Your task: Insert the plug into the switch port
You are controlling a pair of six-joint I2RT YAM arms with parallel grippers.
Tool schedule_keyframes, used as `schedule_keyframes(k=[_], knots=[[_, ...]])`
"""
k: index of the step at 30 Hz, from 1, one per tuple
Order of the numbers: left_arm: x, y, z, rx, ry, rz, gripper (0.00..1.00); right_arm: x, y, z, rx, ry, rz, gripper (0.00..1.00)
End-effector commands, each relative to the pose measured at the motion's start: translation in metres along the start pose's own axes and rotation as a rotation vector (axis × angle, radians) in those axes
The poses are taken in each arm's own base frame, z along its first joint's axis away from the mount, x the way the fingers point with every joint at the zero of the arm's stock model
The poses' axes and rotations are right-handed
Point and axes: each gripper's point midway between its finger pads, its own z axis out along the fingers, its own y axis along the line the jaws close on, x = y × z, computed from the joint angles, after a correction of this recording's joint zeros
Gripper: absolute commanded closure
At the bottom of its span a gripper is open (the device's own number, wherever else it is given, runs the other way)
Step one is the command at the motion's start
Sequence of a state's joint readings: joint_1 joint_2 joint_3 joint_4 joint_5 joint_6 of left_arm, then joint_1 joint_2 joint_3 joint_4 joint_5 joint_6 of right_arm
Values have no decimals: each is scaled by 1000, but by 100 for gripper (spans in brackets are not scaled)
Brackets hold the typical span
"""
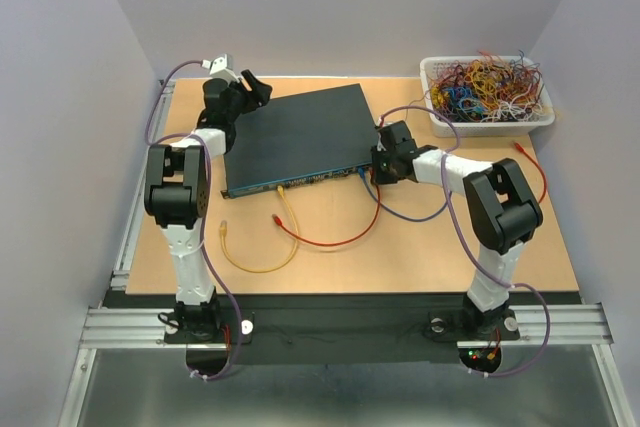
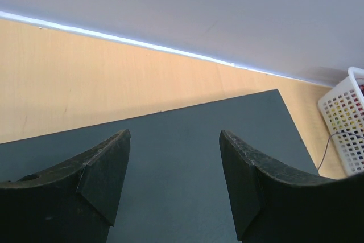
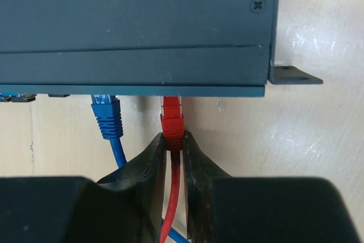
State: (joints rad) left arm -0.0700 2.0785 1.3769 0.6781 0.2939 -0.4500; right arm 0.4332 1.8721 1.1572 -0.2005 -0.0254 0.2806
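Observation:
The dark teal switch box (image 1: 295, 139) lies on the table; its top also fills part of the left wrist view (image 2: 187, 157) and the right wrist view (image 3: 136, 21). My right gripper (image 3: 173, 140) is shut on the red plug (image 3: 172, 123), whose tip sits under the box's front edge near its right corner; the port itself is hidden below that edge. A blue plug (image 3: 107, 112) sits in the face just to the left. My right gripper (image 1: 383, 162) is at the box's front right corner. My left gripper (image 2: 173, 163) is open and empty over the box's top, near its far left corner (image 1: 245, 92).
A white mesh basket (image 1: 487, 92) of coloured wires stands at the back right. A yellow cable (image 1: 262, 247) and the red cable (image 1: 340, 237) loop on the table in front of the box. A metal mounting ear (image 3: 293, 75) sticks out at the box's right corner.

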Motion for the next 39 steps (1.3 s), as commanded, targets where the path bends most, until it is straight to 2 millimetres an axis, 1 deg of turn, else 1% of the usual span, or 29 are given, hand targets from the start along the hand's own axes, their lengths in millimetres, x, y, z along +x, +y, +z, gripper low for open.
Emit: schedule_keyframes(k=[1,5,6,7,12,14,16,20,23,24,29,33,36,37,39], knots=[[-33,-29,-4,93,-66,71,25,-22,-2,4,49,-30,6,99],[-35,-26,-11,90,-65,85,25,-26,-8,7,100,-9,1,100],[-34,-22,-13,80,-64,87,25,-31,-12,5,126,-11,2,100],[-35,-19,-14,75,-65,86,25,-30,-14,5,141,-1,1,100],[-39,-15,-20,71,-67,88,25,-40,-25,-8,219,-13,1,99],[-39,-14,-21,69,-67,89,25,-44,-26,-12,230,-20,-5,100],[-39,-14,-22,67,-66,92,25,-48,-24,-14,227,-24,-9,100],[-36,-13,-23,66,-60,92,25,-51,-16,-11,185,-20,-10,99],[-36,-11,-23,62,-59,91,25,-50,-7,-6,167,-12,-15,100],[-36,-11,-23,62,-59,92,25,-50,-1,-4,160,-10,-24,99],[-34,-8,-23,57,-57,90,25,-49,9,1,155,-4,-40,100],[-34,-7,-23,54,-55,89,25,-51,12,2,158,-11,-42,99],[-32,-5,-23,55,-50,88,25,-58,9,-2,183,-36,-38,100],[-33,-5,-23,53,-52,88,25,-61,5,-3,208,-48,-35,100],[-33,-4,-23,53,-52,87,25,-66,6,-5,211,-63,-32,100]])
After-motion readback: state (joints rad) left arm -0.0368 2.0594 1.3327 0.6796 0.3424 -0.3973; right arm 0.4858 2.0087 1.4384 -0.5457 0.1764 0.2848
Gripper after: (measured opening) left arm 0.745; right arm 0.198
